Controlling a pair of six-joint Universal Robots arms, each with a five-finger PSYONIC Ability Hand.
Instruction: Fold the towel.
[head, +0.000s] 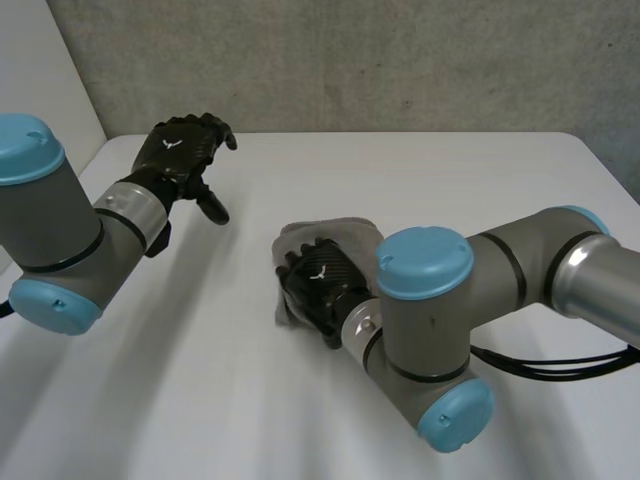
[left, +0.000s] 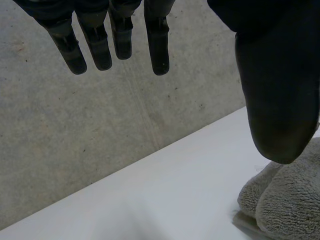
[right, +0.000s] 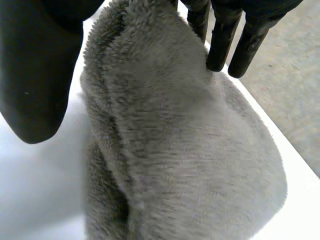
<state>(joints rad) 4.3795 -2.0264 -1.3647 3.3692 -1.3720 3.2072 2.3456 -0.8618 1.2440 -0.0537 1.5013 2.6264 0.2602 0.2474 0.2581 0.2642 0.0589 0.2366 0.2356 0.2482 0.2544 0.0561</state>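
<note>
Though right hand (head: 318, 283) covers towel (head: 335, 233), its wrist view shows pinch.

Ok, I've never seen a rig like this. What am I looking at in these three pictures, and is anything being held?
This is a robot at a white table. It has a grey left arm and a grey right arm with light-blue caps, and each arm ends in a black hand.

The head view is taken from behind and between the arms, looking down. The other two pictures come from cameras on the wrists, each looking along its own palm.

One thing lies on the table: a bunched grey fluffy towel. The right hand is on it. In its wrist view the cloth rises between the thumb and fingers, so the hand seems to be gripping it.

The left hand hangs above the table, apart from the towel. Its fingers are relaxed and it holds nothing.
</note>
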